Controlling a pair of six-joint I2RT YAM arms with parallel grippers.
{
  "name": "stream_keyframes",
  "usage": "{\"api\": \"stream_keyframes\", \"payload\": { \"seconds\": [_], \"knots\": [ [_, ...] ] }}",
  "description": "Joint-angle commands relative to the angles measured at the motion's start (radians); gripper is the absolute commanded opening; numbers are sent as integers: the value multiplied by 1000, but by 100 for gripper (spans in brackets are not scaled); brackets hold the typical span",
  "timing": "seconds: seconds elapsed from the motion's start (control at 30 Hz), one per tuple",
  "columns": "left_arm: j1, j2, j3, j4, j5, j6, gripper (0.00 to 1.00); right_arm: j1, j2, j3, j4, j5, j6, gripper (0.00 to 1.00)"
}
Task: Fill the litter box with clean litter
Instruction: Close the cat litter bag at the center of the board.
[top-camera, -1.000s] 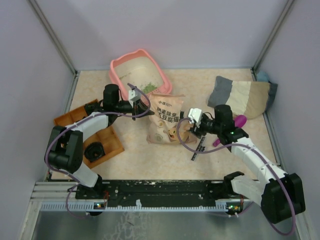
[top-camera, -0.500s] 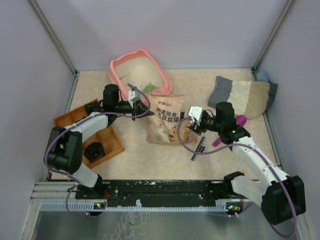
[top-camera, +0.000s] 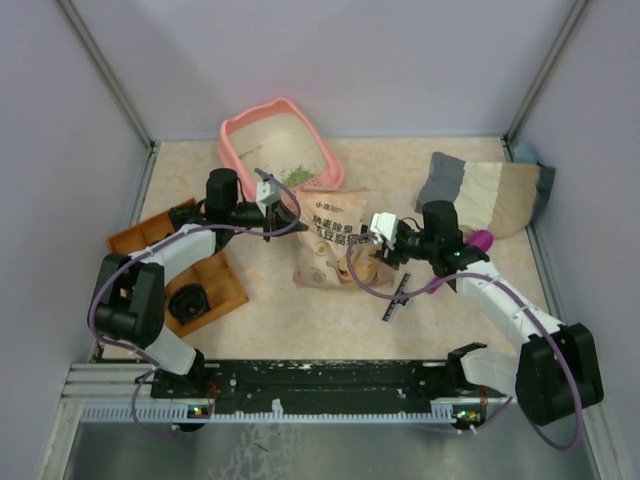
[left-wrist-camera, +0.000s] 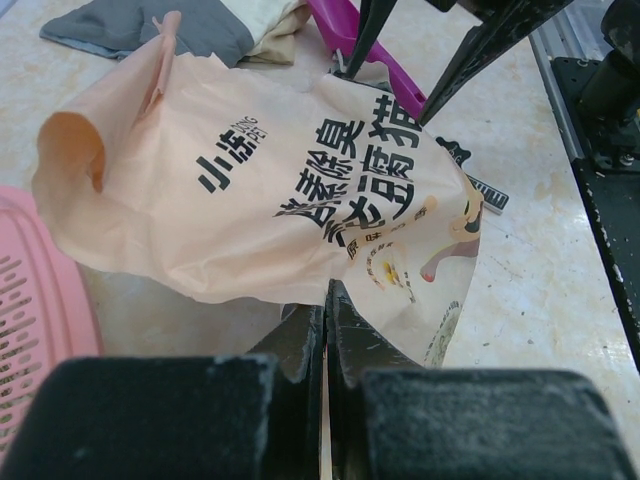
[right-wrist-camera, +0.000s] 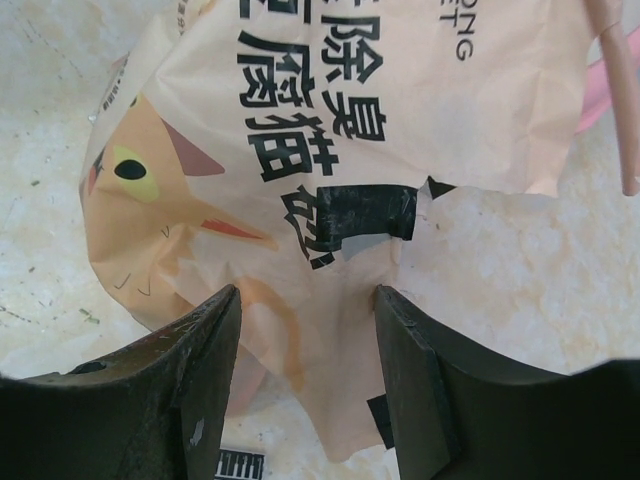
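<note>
far left of the overhead frame, the orange compartmented tray (top-camera: 150, 235) sits at an angle, and a round black object (top-camera: 188, 302) rests in its lower compartment. just right of it the left gripper (left-wrist-camera: 326, 300) has its jaws clenched tight together, tips right at the edge of the beige paper bag (top-camera: 335, 240); can't tell whether any paper is pinched between them. upper left of centre, the litter box (top-camera: 232, 150), salmon pink with its ear bumps pointing to the back wall. inside, the clean litter (top-camera: 297, 176) is a small green scatter in the lower right part of the box, the corner nearest the bag; the other end of the floor shows pale and bare. the bag is up off the table at mid-frame, crumpled, its top edge up against the box's near rim, printed cat face toward the bottom. right of centre, the right gripper (right-wrist-camera: 308, 290) hovers over the bag's lower end with jaws released and spread wide, nothing between them but the paper below. a black strip (top-camera: 395, 298) lies just under it on the table. further right, the magenta scoop (top-camera: 480, 240) peeks out by the arm, and a grey-and-tan cushion (top-camera: 490, 190) fills the upper right.
</note>
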Motion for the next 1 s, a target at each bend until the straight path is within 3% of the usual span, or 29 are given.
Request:
{"api": "stream_keyframes", "payload": {
  "seconds": [0.0,0.17,0.27,0.37,0.4,0.7,0.97],
  "knots": [
    [6,-35,26,-50,53,41,0,8,66,27,40,-1,-72,56],
    [10,-37,31,-72,74,63,0,8,90,21,57,-1,-63,55],
    [12,-36,33,-75,77,68,0,7,118,40,17,-7,-75,46],
    [16,-41,38,-82,70,72,0,4,136,62,-22,-8,-74,8],
    [20,-45,40,-86,64,76,0,0,136,68,-35,5,-61,0],
    [81,-76,38,-113,55,57,0,-68,92,149,-406,109,-77,0],
    [83,-104,4,-106,53,38,0,-60,44,231,-531,226,-105,0]
  ]
}}
